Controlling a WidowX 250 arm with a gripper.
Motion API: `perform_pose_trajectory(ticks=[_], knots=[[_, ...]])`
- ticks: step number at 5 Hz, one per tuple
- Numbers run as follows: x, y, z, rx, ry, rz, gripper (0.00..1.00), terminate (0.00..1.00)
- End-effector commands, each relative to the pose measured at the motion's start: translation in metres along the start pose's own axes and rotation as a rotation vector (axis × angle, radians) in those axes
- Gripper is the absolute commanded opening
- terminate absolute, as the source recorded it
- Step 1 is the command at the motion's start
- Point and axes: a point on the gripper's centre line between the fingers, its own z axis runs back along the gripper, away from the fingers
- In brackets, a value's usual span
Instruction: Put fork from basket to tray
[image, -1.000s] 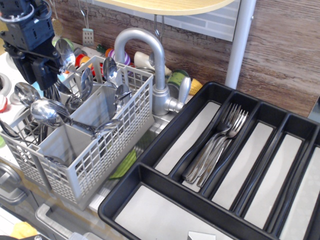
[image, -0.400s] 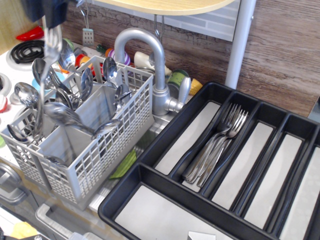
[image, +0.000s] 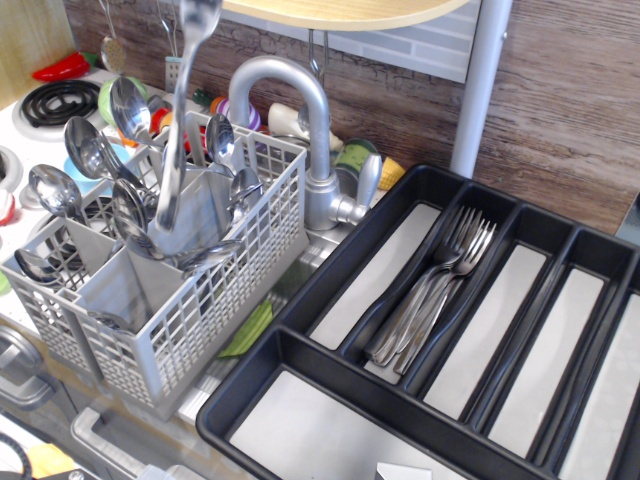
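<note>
A long slim silver piece of cutlery (image: 180, 130) hangs nearly upright from the top edge of the frame. Its lower end is just over the middle of the grey perforated basket (image: 190, 310). That end is blurred, so I cannot tell whether it has tines and is the fork. The gripper is above the frame and out of view. Several spoons (image: 85, 150) stand in the basket. The black tray (image: 300, 345) lies to the right, with several forks (image: 430, 290) in its second long compartment.
A curved metal faucet (image: 300, 110) stands between basket and tray. A white pole (image: 478, 90) rises behind the tray and a wooden shelf (image: 340, 12) hangs overhead. A stove burner (image: 55, 100) and colourful dishes (image: 240, 115) are at the back left.
The gripper rose from the basket's left compartment out of the frame top. The hanging piece of cutlery came up with it and moved right, over the basket's middle.
</note>
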Motion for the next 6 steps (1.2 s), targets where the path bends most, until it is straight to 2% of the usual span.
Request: perform_pose_trajectory(ticks=[1, 3, 4, 6], knots=[[0.013, -0.043, 0.026, 0.038, -0.055, 0.002, 0.00, 0.00], [0.028, -0.063, 0.000, -0.051, -0.070, -0.030, 0.00, 0.00], [0.026, -0.072, -0.018, -0.142, -0.057, -0.029, 0.00, 0.00], [0.027, -0.078, -0.068, -0.257, -0.085, -0.093, 0.00, 0.00]])
